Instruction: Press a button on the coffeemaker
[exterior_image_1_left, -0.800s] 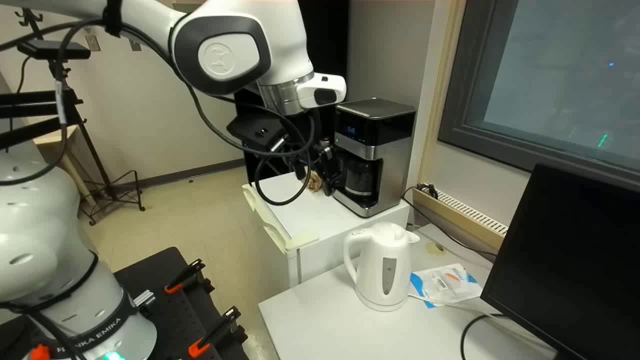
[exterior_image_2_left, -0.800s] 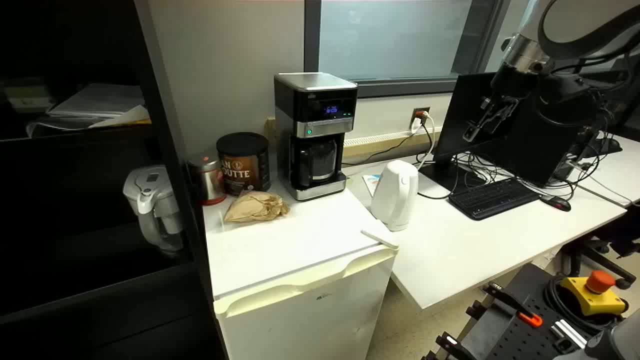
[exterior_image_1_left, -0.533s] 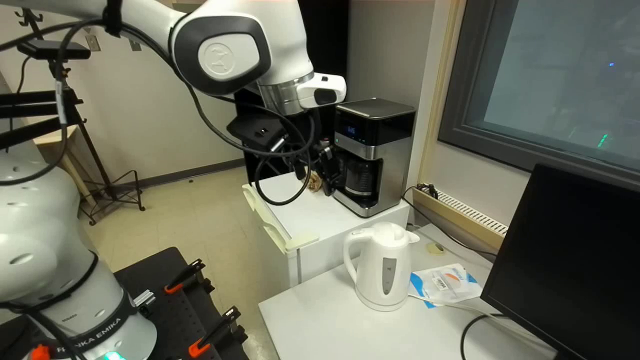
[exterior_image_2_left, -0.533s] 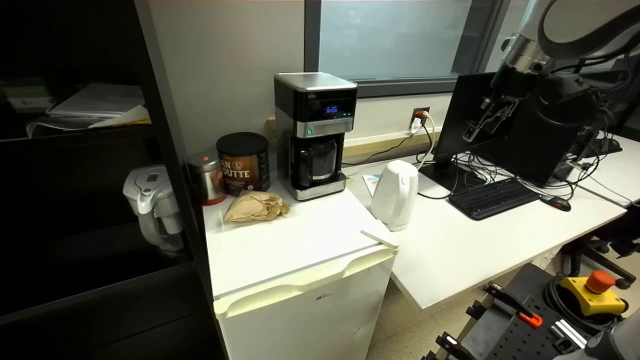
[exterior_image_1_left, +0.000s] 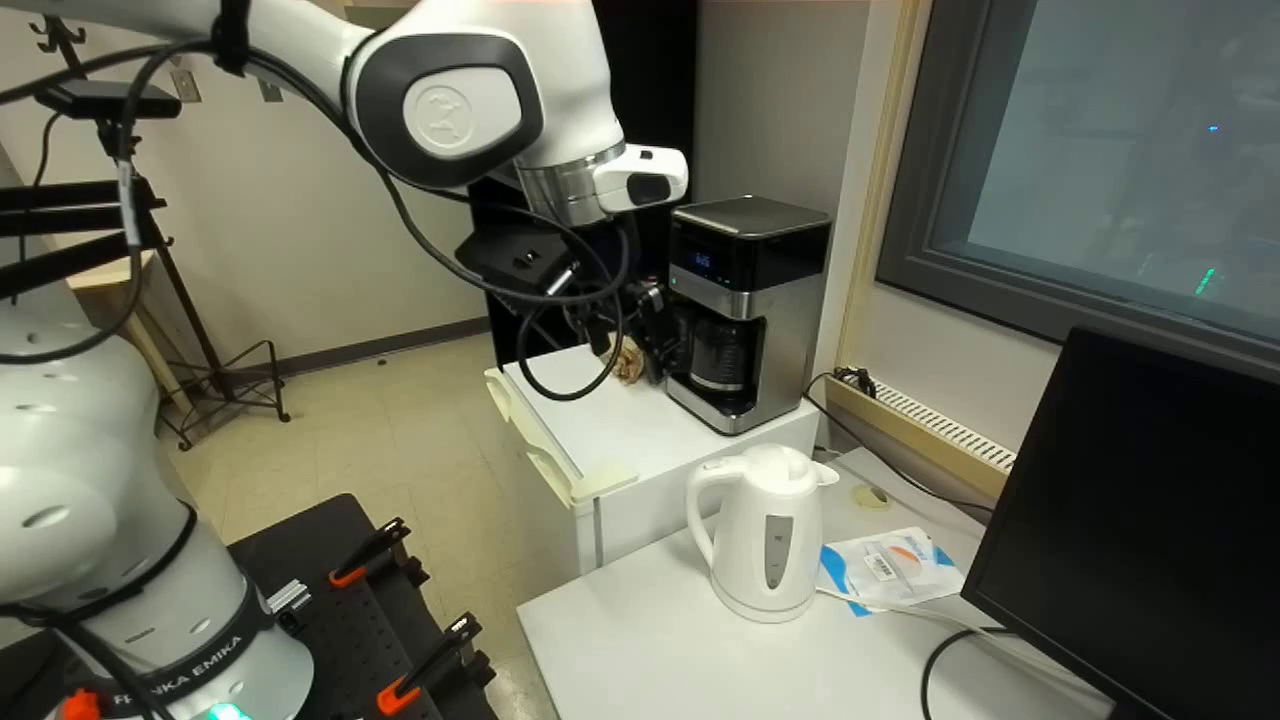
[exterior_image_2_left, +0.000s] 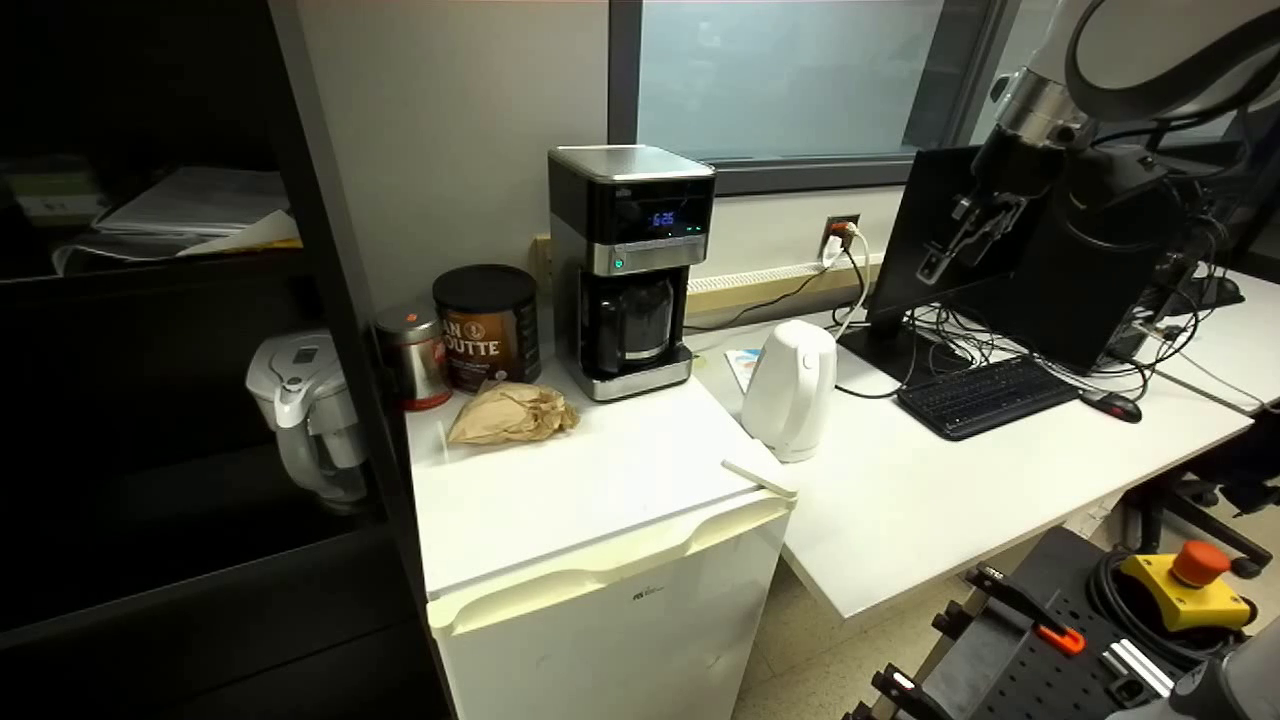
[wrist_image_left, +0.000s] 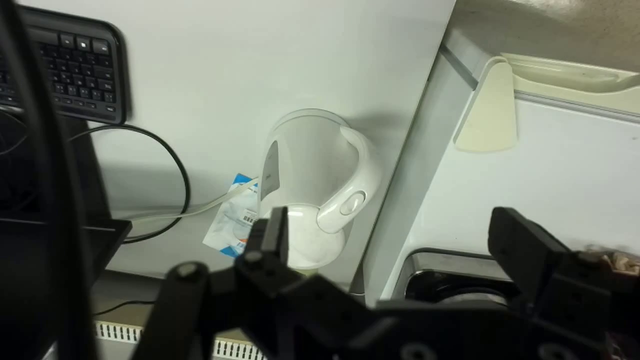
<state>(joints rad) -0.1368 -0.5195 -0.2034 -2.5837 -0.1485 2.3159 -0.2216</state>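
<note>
The coffeemaker is black and silver with a flat grey top. It shows in both exterior views (exterior_image_1_left: 752, 262) (exterior_image_2_left: 632, 215), with a lit blue display and a small green-lit button (exterior_image_2_left: 618, 264) on its front. In the wrist view only its base (wrist_image_left: 457, 265) shows, partly behind the gripper. My gripper (wrist_image_left: 391, 225) is open and empty, its fingers wide apart. In an exterior view it (exterior_image_1_left: 635, 350) overlaps the coffeemaker's front edge. In an exterior view it (exterior_image_2_left: 950, 255) hangs before the monitor, well apart from the coffeemaker.
A white kettle (exterior_image_1_left: 768, 535) stands on the desk (exterior_image_1_left: 640, 640) beside the white fridge (exterior_image_2_left: 620, 640) under the coffeemaker. A paper bag (exterior_image_2_left: 512, 412), a coffee can (exterior_image_2_left: 487, 330) and a metal canister (exterior_image_2_left: 415, 360) stand left of the coffeemaker. A monitor (exterior_image_1_left: 1150, 530) stands on the desk.
The arm and gripper have shifted slightly, a little to the left in an exterior view that shows the monitor behind them. The coffeemaker and kettle have not moved.
</note>
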